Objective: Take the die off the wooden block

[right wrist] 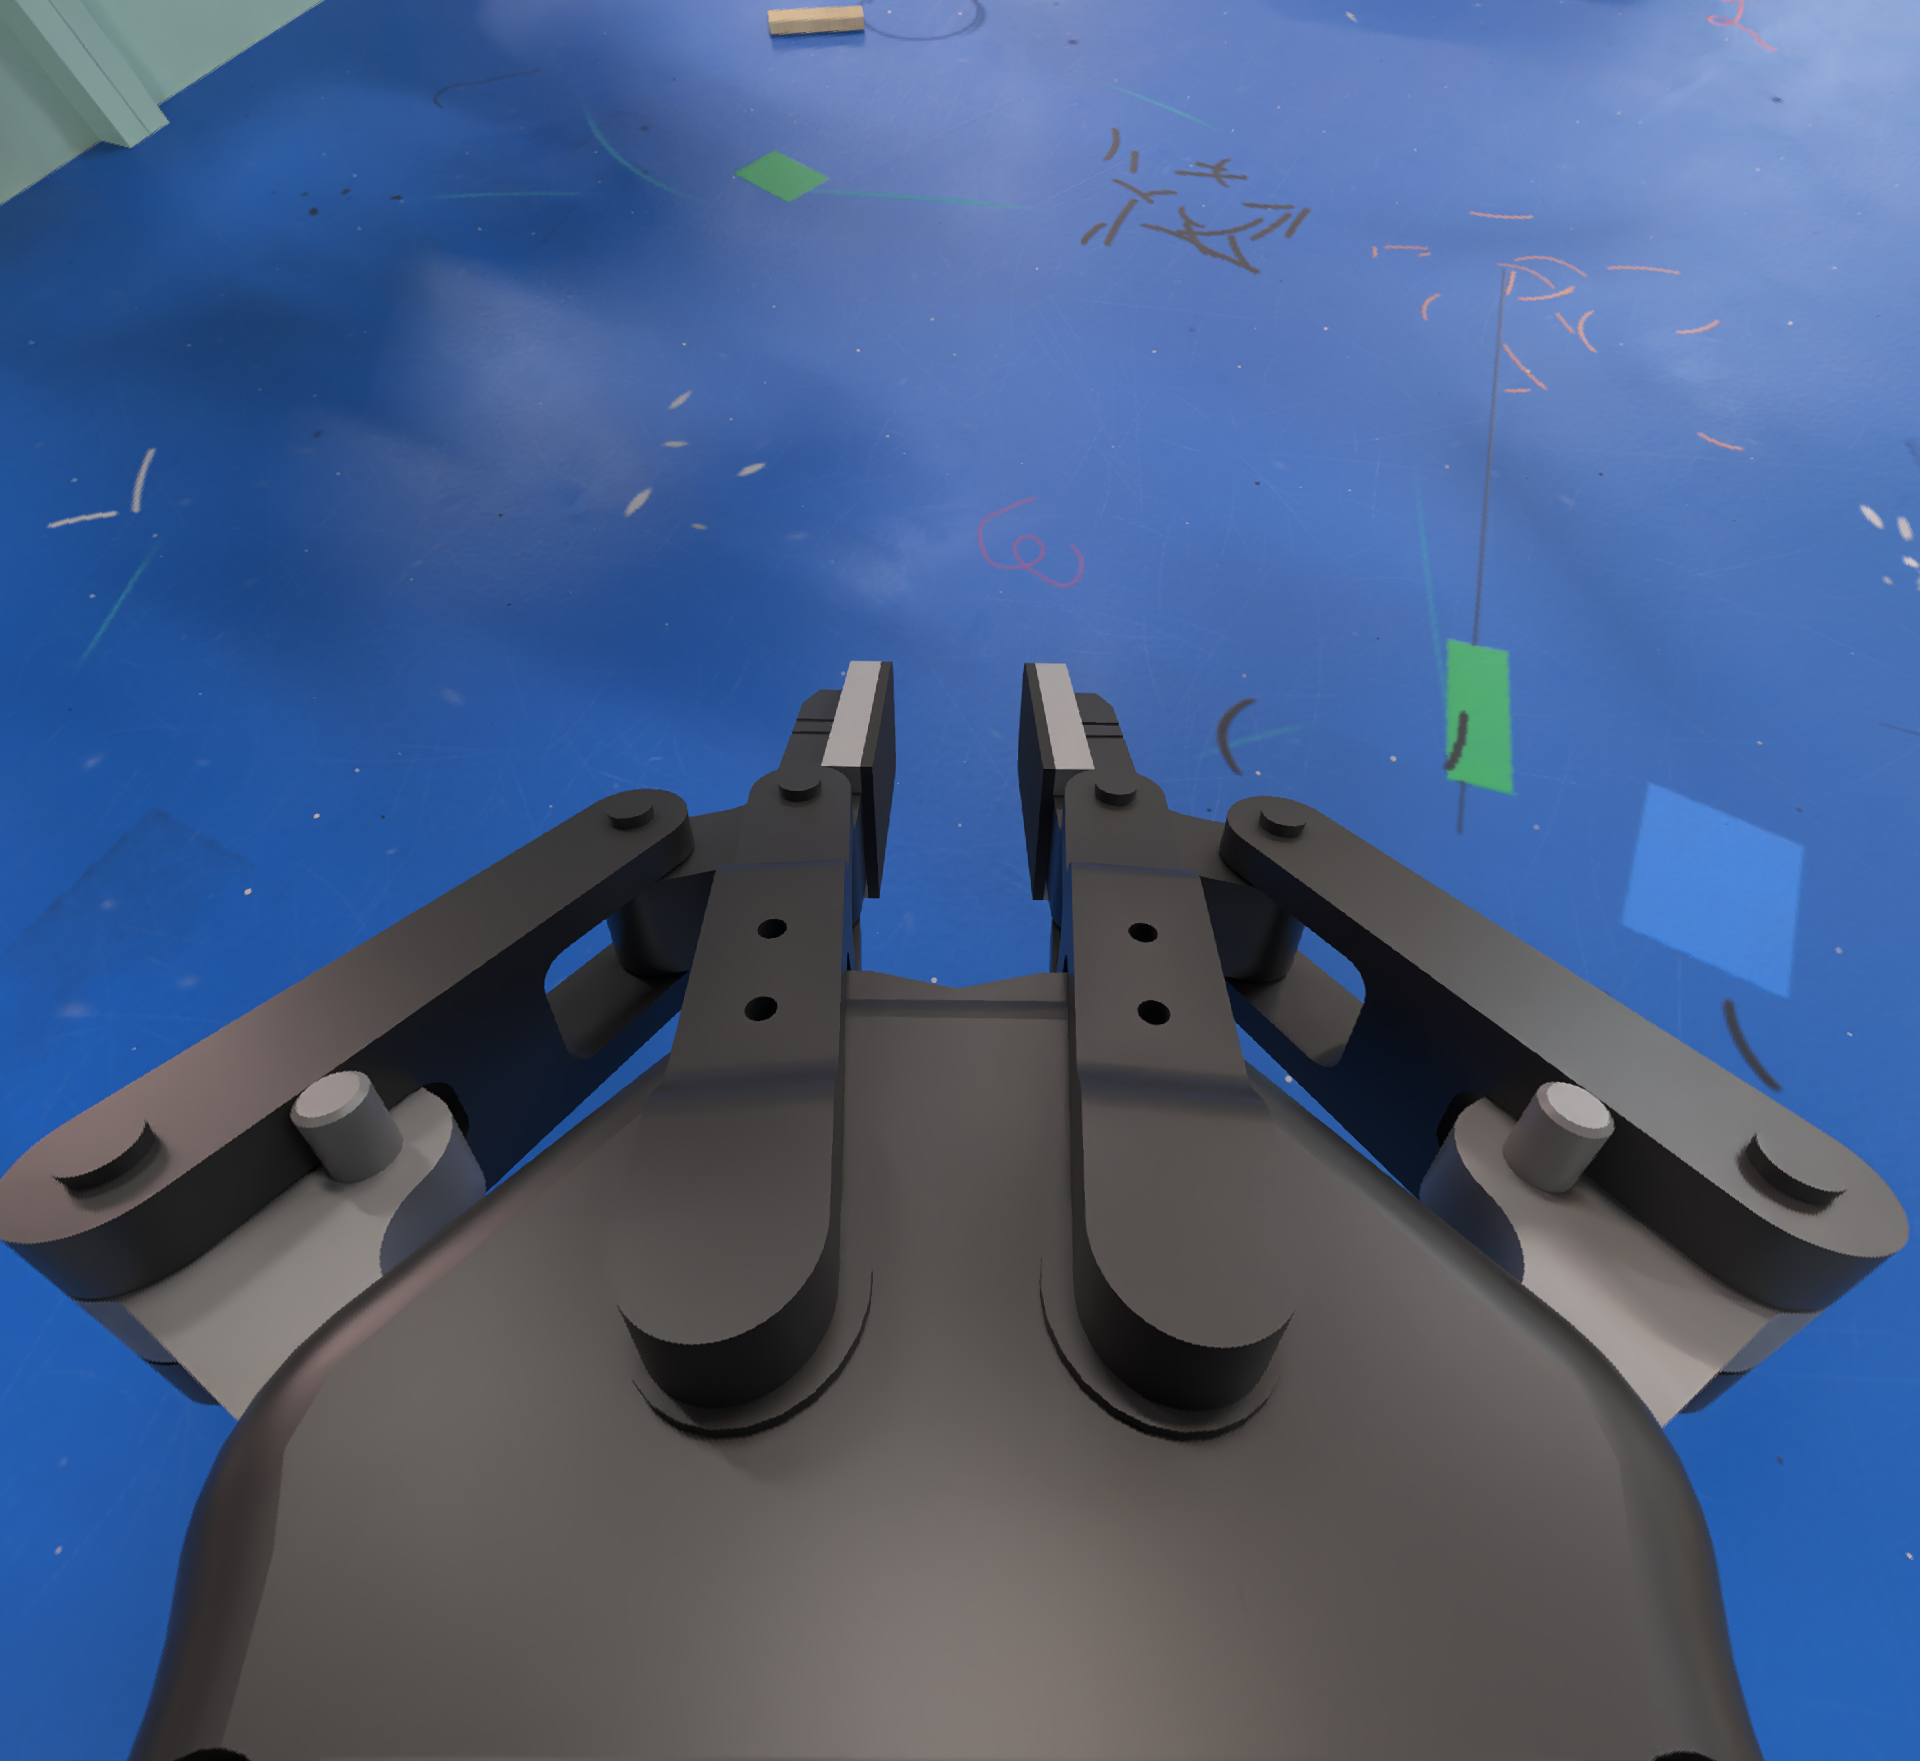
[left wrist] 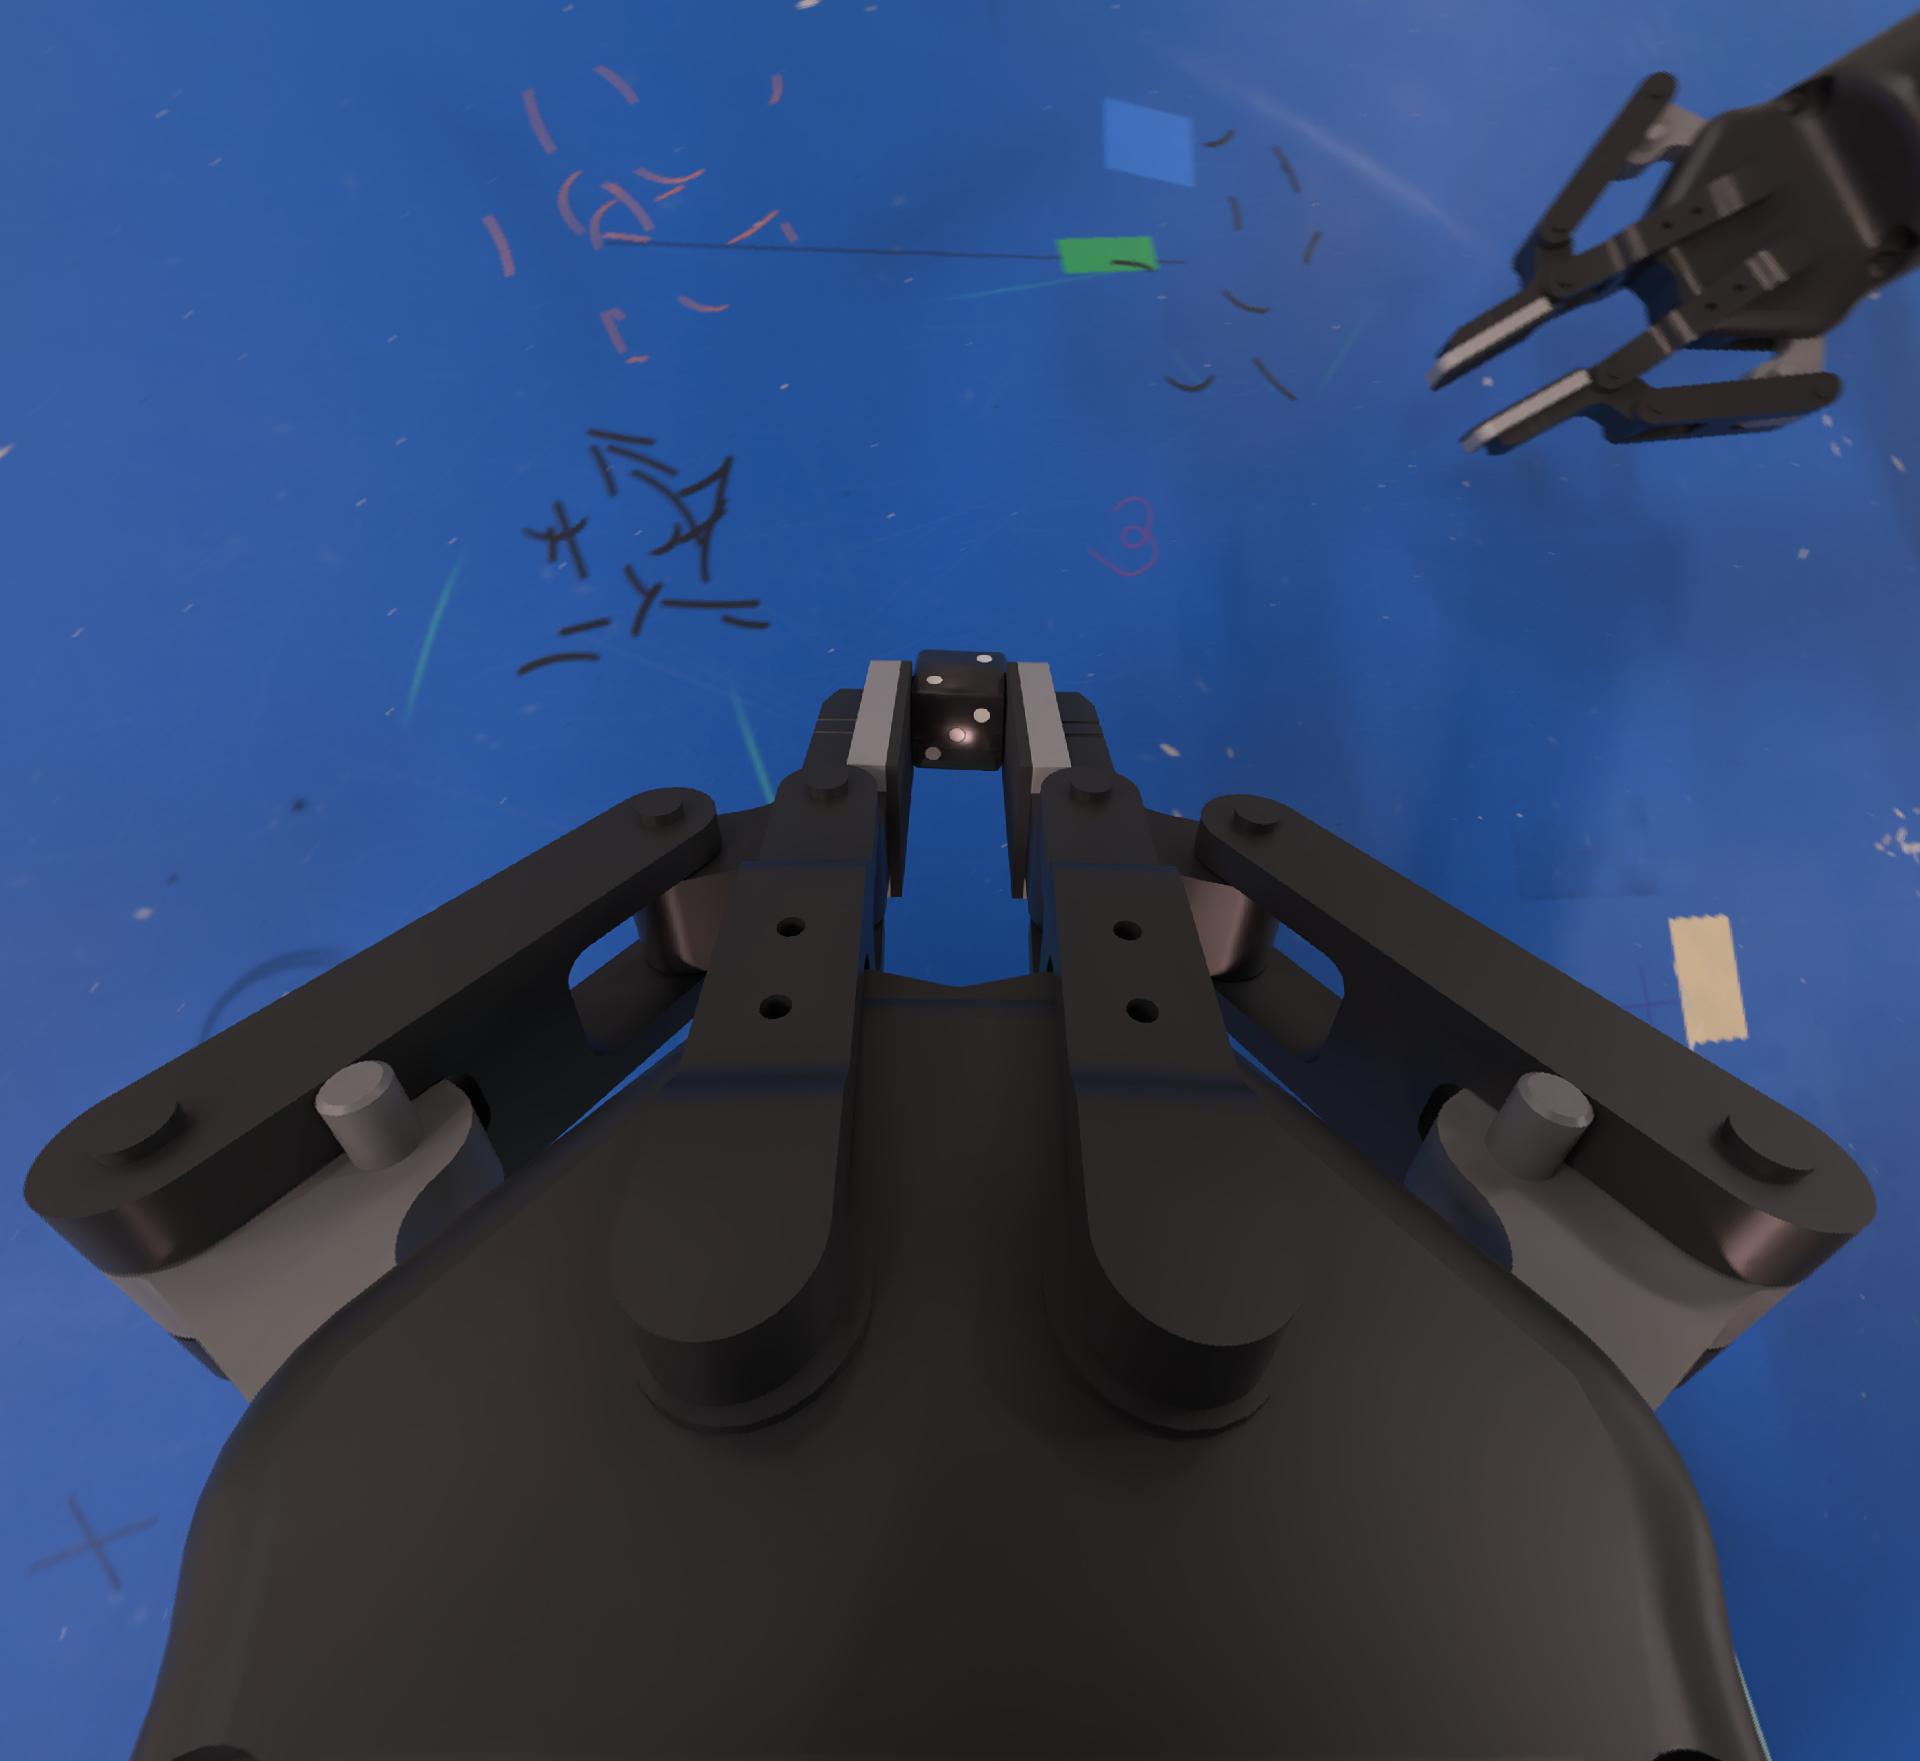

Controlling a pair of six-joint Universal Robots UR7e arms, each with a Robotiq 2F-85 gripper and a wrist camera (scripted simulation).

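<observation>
Left end effector (left wrist: 958, 712) hides the black die's (left wrist: 958, 709) sides

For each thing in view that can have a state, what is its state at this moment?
Black die with white pips: clamped between the left gripper's pads, off the table.
Left gripper: shut on the die.
Right gripper: open, holding nothing.
Small pale wooden block: lying flat on the blue table, nothing on it.
</observation>
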